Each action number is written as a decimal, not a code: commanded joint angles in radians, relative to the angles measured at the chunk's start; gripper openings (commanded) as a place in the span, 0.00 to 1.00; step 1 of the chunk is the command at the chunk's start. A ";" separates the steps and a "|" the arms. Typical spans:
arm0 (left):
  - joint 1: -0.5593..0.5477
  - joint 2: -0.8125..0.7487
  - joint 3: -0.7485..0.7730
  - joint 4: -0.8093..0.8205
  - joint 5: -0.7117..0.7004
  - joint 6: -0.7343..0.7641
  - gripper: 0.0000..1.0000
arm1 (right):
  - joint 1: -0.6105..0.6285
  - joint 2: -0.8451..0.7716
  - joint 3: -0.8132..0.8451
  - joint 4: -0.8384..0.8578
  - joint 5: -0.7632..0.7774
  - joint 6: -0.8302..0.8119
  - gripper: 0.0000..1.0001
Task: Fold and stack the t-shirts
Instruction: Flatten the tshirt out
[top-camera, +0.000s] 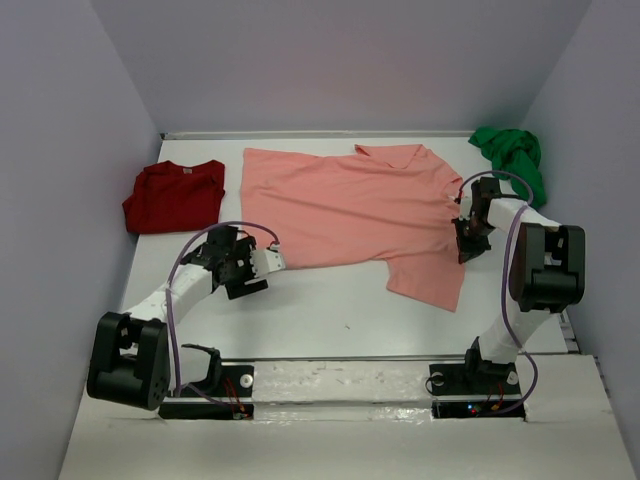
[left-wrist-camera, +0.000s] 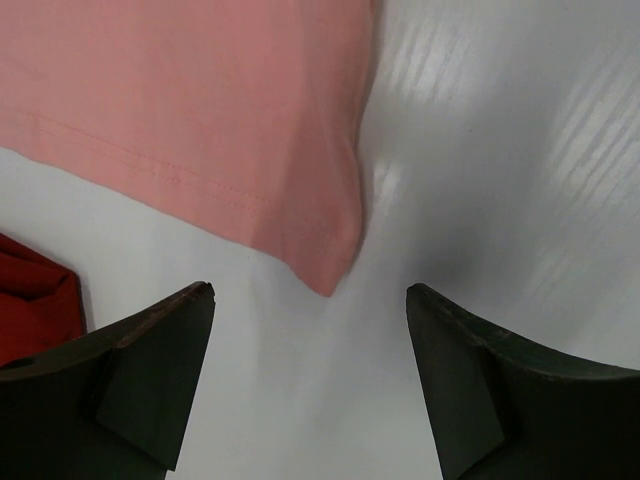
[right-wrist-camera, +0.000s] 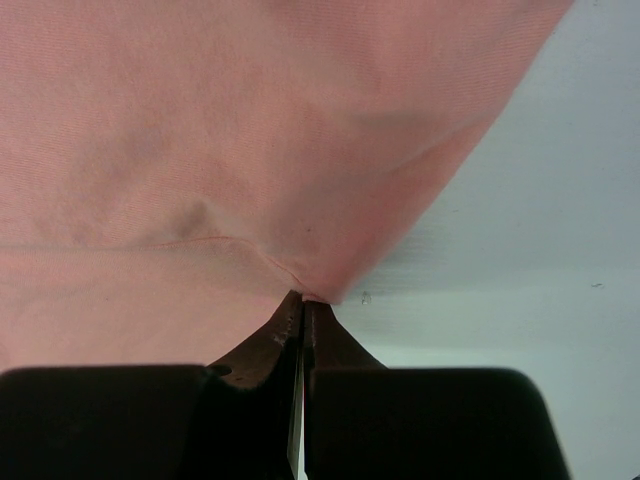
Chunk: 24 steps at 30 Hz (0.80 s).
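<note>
The salmon-pink t-shirt (top-camera: 350, 210) lies spread out in the middle of the table. My right gripper (top-camera: 466, 243) is shut on its right edge by the sleeve. In the right wrist view the cloth (right-wrist-camera: 250, 130) is pinched at the gripper's (right-wrist-camera: 303, 298) closed tips. My left gripper (top-camera: 268, 262) stands open just short of the shirt's lower left corner (left-wrist-camera: 325, 280), which points into the gap of the gripper (left-wrist-camera: 310, 292) without touching either finger. The dark red t-shirt (top-camera: 172, 197) lies folded at the left. The green t-shirt (top-camera: 512, 155) is crumpled at the back right.
Purple walls close in the white table (top-camera: 330, 320) on the left, back and right. Both arm bases sit on the near edge. An edge of the dark red shirt (left-wrist-camera: 35, 300) shows left of my left finger.
</note>
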<state>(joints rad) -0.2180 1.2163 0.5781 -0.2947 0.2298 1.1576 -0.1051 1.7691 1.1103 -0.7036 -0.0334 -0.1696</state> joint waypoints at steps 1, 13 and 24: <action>-0.009 -0.012 0.005 0.091 -0.012 -0.038 0.89 | -0.005 0.029 0.002 -0.013 0.013 -0.015 0.00; -0.058 -0.018 -0.049 0.161 -0.066 -0.065 0.89 | -0.005 0.029 0.000 -0.017 0.012 -0.018 0.00; -0.078 0.061 -0.083 0.259 -0.179 -0.067 0.89 | -0.005 0.032 -0.001 -0.017 0.016 -0.018 0.00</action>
<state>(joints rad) -0.2913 1.2396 0.5209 -0.0811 0.1066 1.0901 -0.1051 1.7699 1.1110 -0.7040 -0.0334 -0.1795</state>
